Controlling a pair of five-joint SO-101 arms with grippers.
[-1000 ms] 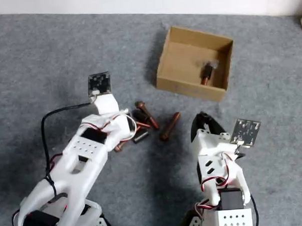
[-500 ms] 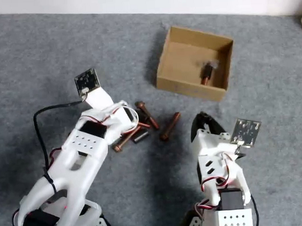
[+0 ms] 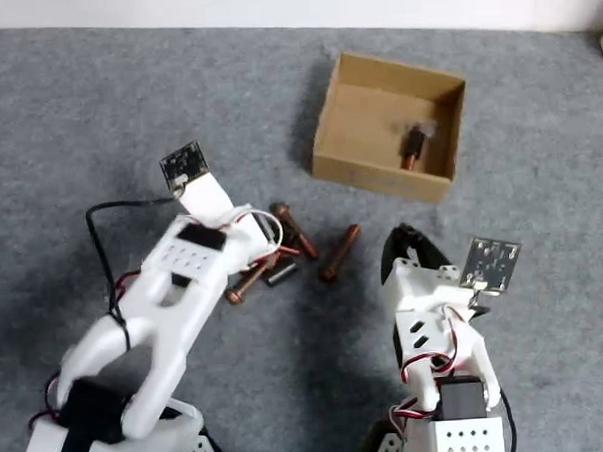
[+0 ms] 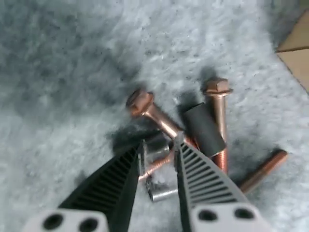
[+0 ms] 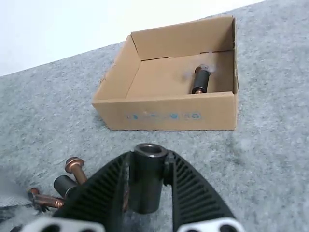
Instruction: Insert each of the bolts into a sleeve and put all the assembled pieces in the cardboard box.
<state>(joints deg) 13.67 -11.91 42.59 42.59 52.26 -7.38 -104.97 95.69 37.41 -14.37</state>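
Note:
My left gripper [image 4: 159, 141] hangs open just above the bolt pile, its fingers straddling a thin copper bolt shank [image 4: 157, 166] and a silvery sleeve [image 4: 161, 193]. Beside them lie two copper bolts [image 4: 140, 101] [image 4: 217, 89] and a dark sleeve [image 4: 205, 128]. In the high view the left arm [image 3: 198, 266] covers part of this pile; one bolt [image 3: 340, 251] lies apart to the right. My right gripper [image 5: 147, 155] is shut on an upright dark sleeve [image 5: 146, 179], short of the cardboard box [image 5: 164, 113]. One assembled piece [image 3: 413, 146] lies in the box [image 3: 330, 135].
Grey carpet covers the table, with free room left of the box and along the far edge. The right arm [image 3: 436, 330] stands near the front, right of the bolt pile. A further bolt shank [image 4: 263, 169] lies toward the box side of the pile.
The left arm has swung and twisted over the bolt pile, its wrist board shifting left and then partly back. The right arm with its sleeve has kept still.

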